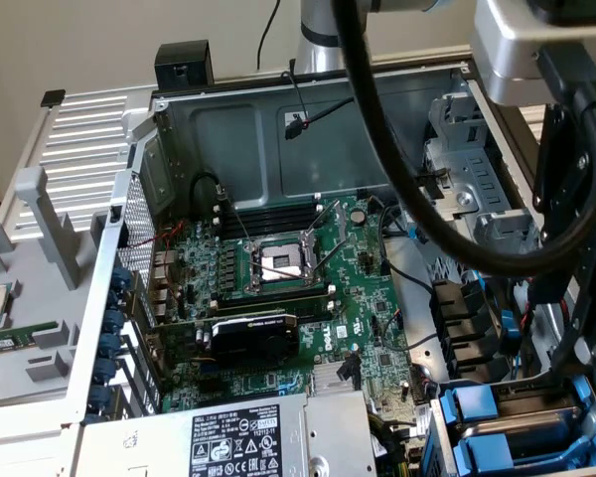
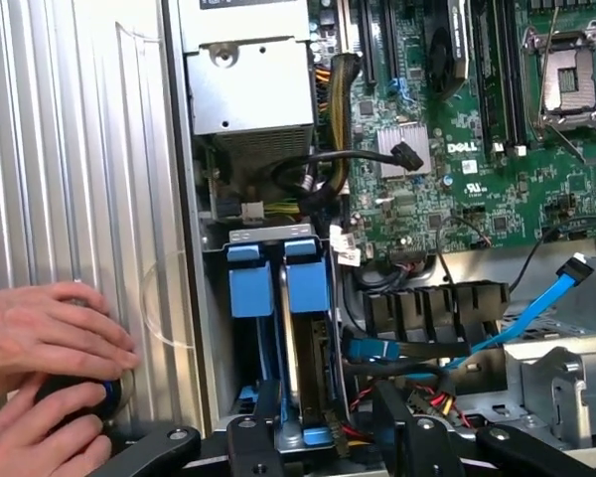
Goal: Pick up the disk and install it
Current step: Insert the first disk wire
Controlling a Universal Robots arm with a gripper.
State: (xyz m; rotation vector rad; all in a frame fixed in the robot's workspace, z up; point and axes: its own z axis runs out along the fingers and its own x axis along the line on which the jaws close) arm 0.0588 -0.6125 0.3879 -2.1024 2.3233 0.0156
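Two blue-framed drives stand side by side in the bay at the case's corner. The disk (image 2: pixel 308 298) is the one nearer the motherboard: blue end tab, with a silver metal edge running down toward me. In the exterior view its blue tab (image 1: pixel 482 409) and grey body sit at the lower right. My gripper (image 2: pixel 323 437) hovers over the disk's near end. One black finger (image 2: pixel 253 437) is on the neighbour's side. The other black finger stands apart from the disk, with a gap showing. The gripper is open and holds nothing.
A person's hands (image 2: pixel 40 343) press a black and blue knob (image 2: pixel 84 397) on the ribbed grey side panel (image 2: pixel 70 149). Beside the bay are the power supply (image 2: pixel 250 89), loose black and blue cables (image 2: pixel 536 308), the green motherboard (image 1: pixel 308 258) and a black graphics card (image 1: pixel 253 338).
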